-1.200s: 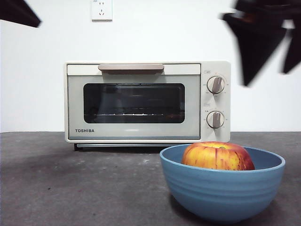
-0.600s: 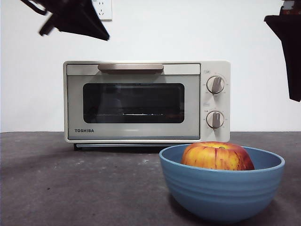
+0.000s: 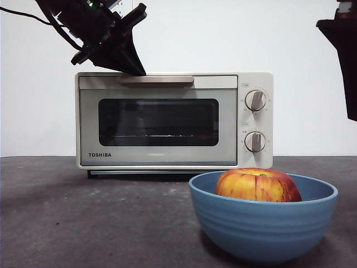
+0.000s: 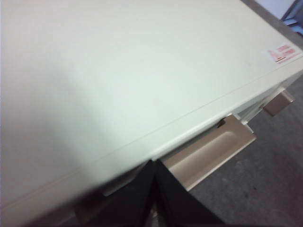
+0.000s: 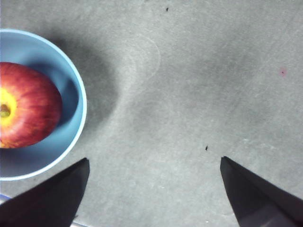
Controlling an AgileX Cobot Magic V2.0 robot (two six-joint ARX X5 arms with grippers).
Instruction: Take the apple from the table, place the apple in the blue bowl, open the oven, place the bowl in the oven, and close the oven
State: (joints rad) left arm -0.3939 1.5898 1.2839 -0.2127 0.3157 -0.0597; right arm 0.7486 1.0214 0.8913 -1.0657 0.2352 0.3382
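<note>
- Streaked red apple (image 3: 257,185) sits inside the ridged matte blue bowl (image 3: 263,226) on the mottled grey table (image 3: 95,223).
- Left gripper (image 3: 134,68), jaws pressed together, at the boxy cream oven (image 3: 174,120)'s taupe bar handle (image 3: 162,80).
- Right gripper (image 5: 154,189) spread wide beside the bowl.

Lab-like test bench: bare white wall (image 3: 223,39), wall socket (image 3: 121,8).

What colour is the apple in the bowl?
The apple is red with yellow-orange streaks and a yellow top, best seen in the right wrist view.
</note>
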